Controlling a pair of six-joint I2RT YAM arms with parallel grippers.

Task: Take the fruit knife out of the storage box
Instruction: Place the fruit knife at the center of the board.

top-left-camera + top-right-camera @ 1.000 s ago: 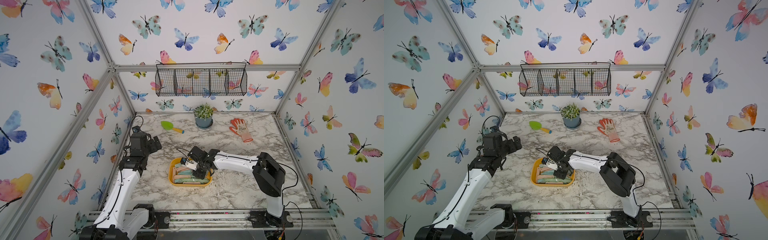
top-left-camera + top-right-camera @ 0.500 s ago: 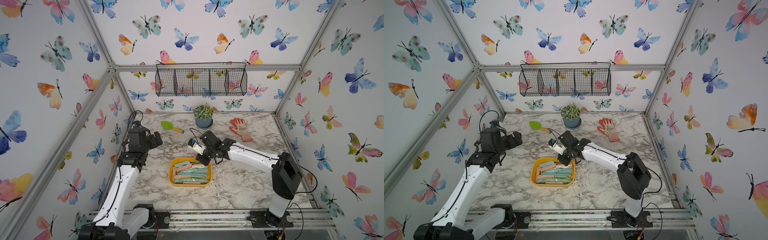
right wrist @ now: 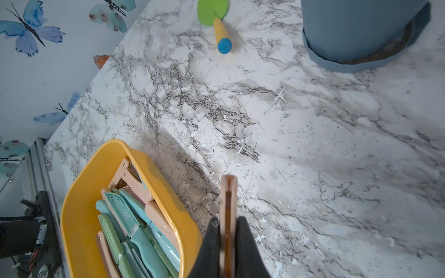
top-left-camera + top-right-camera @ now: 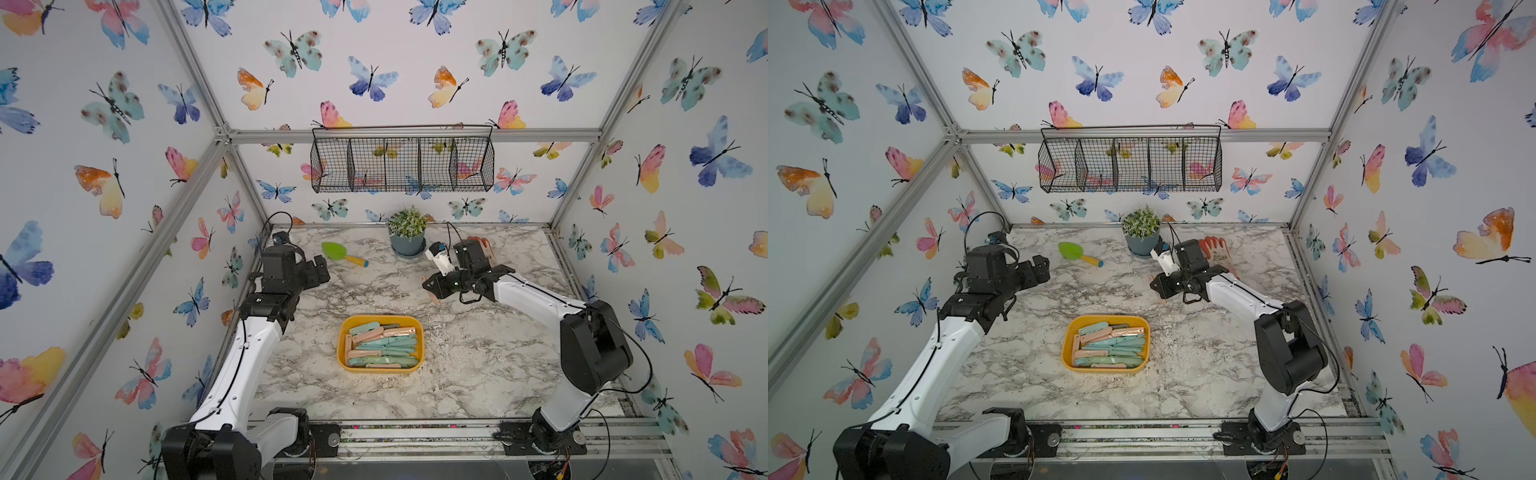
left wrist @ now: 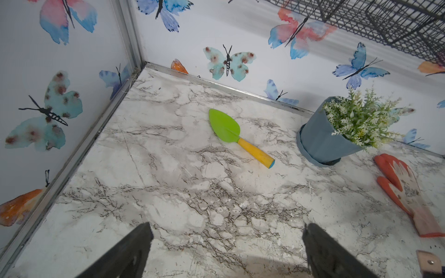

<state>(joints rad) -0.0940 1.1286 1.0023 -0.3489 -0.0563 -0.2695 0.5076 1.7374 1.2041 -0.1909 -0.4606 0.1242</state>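
Fruit knife (image 3: pixel 228 190) pinched in right hand (image 3: pixel 227 220), outside storage box (image 4: pixel 340 345) | left hand (image 5: pixel 226 231) spread

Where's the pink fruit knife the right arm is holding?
In the right wrist view the pink fruit knife sits clamped in the right pincer, over the marble tabletop outside the yellow storage box, between it and the blue plant pot.

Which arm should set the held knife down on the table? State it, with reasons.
Right. The right tool is shut on a pink fruit knife, already clear of the storage box and over the table. The left tool is open, empty, off by the left wall.
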